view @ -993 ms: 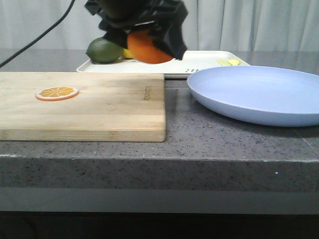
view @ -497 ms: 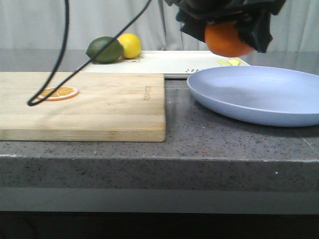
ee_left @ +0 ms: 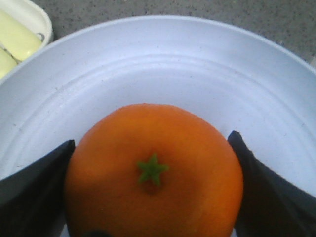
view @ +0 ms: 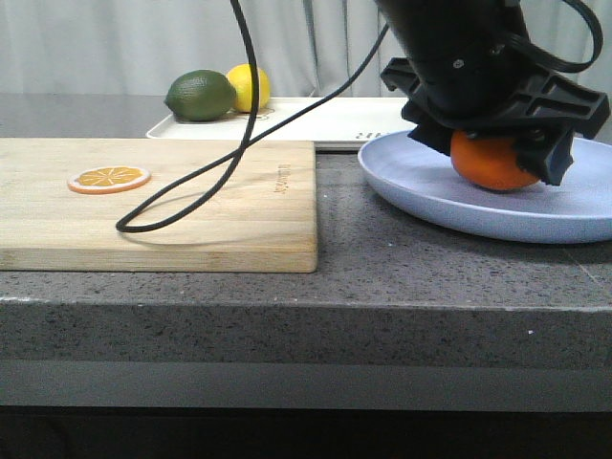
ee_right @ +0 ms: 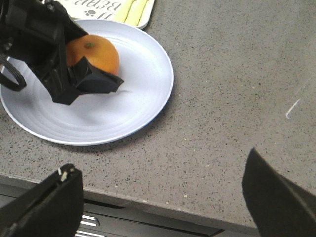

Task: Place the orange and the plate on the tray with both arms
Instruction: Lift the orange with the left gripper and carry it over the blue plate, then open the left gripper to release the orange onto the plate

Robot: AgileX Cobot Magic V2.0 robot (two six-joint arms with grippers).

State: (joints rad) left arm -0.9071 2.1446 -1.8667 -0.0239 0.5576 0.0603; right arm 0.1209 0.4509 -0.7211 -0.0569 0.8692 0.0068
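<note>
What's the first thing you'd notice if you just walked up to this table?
The bright orange, gripped by the left gripper right over the big pale blue plate on the right. Next, the wooden cutting board on the left with a thin orange slice on it. Behind it, an avocado and lemon sit on the white tray.

Orange (view: pixel 492 163) stem-up on lavender plate (view: pixel 430 186); off-white tray (view: pixel 325 122) behind, apart.

Tray (ee_right: pixel 98 6): upside-down print, "BEAR" partly legible.
</note>
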